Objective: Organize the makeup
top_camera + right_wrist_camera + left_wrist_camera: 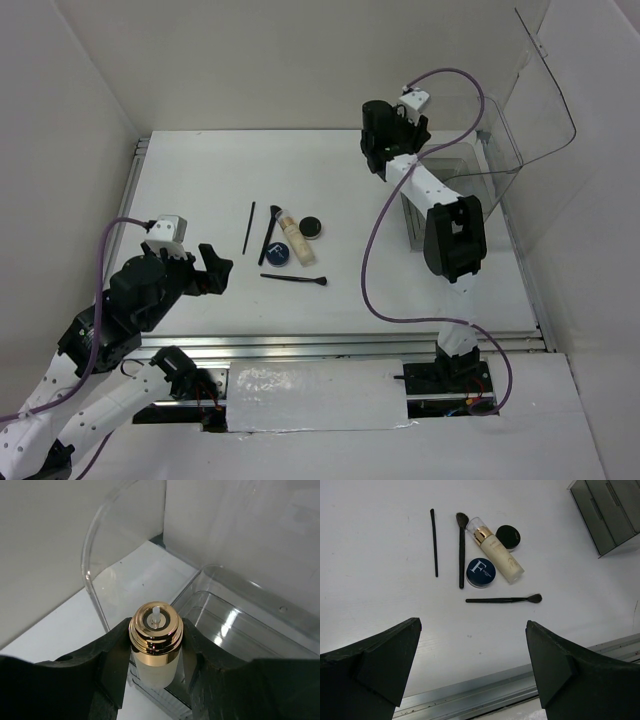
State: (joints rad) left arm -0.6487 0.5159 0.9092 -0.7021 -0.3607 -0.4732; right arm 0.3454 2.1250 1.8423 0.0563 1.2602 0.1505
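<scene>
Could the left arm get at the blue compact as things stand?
Probably yes: the left gripper is open and empty, bare table lies between, though a bottle and brush crowd the compact.

I see a clear plastic box [497, 150] standing at the far right corner of the white counter [200, 180], its rounded transparent lid [545, 90] tipped up and open near the right wall [600, 250]. My left wrist view shows a grey drawer unit [607, 510] on the counter's right side. An aluminium rail [350, 345] runs along the counter's near edge, with a white panel [315, 398] just in front of it.
</scene>
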